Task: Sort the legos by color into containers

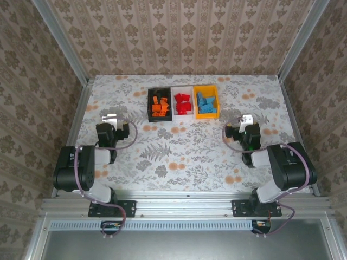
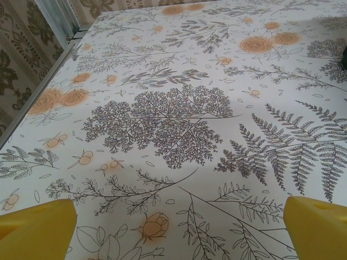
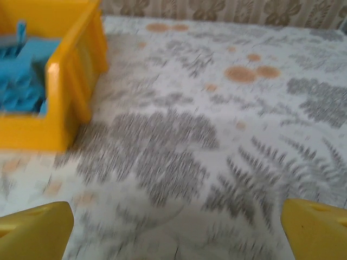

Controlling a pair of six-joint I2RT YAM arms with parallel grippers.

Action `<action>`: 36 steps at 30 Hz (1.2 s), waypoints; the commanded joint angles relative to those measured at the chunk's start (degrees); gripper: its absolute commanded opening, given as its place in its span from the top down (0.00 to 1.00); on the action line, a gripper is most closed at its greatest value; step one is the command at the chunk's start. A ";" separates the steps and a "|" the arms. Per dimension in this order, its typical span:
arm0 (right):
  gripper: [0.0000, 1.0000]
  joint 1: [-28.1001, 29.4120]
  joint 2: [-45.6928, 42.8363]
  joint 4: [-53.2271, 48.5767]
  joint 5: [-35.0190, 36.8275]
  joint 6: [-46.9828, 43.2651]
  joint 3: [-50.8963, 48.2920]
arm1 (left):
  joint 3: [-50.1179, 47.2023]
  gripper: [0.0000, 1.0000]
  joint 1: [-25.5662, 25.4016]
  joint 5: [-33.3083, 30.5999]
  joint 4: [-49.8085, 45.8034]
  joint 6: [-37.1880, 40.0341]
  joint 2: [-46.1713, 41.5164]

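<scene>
Fern-and-flower patterned cloth point(image 1: 179, 154) is covering the table, and damask wallpaper point(image 1: 179, 32) is lining the walls around it. Three bins are sitting side by side in a row at the far middle of the table, their long walls touching. The black bin point(image 1: 150, 105) is standing on the left and holding the orange legos point(image 1: 160, 107). The white bin point(image 1: 182, 90) is standing in the middle and holding the red legos point(image 1: 182, 104). The yellow bin point(image 1: 206, 115) is standing on the right and holding the light blue legos point(image 1: 205, 103). No brick is lying loose on the cloth that shows.

The left gripper point(image 1: 111, 117) is hanging over the left part of the table, near and to the left of the black bin, well apart from it. Its yellow fingers point(image 2: 35, 230) are standing spread wide with only bare cloth between them.

The right gripper point(image 1: 247, 119) is hanging over the right part, near and to the right of the yellow bin. Its wrist view is blurred, yet its jaws are showing wide apart and holding nothing, with the yellow bin's corner and the blue bricks lying far and to the left of them.
</scene>
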 commanded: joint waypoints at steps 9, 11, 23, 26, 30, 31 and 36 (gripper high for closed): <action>0.00 -0.86 -1.03 -3.42 -1.92 2.58 2.40 | 1.07 0.00 0.49 1.13 0.41 0.51 -0.38; 0.00 -0.90 -1.05 -3.29 -1.87 2.56 2.30 | 1.11 0.00 0.48 1.06 0.35 0.43 -0.31; 0.00 -0.90 -1.09 -3.23 -1.87 2.55 2.21 | 1.16 0.00 0.66 1.59 0.27 0.33 -0.32; 0.00 -0.89 -1.12 -3.23 -1.83 2.60 2.21 | 1.16 0.00 0.66 1.59 0.26 0.31 -0.39; 0.00 -0.86 -1.12 -3.23 -1.89 2.58 2.21 | 1.16 0.00 0.66 1.63 0.26 0.30 -0.32; 0.00 -0.83 -1.10 -3.27 -1.83 2.57 2.21 | 1.16 0.00 0.66 1.59 0.26 0.41 -0.36; 0.00 -0.90 -1.16 -3.23 -1.82 2.53 2.19 | 1.16 0.00 0.66 1.59 0.27 0.32 -0.31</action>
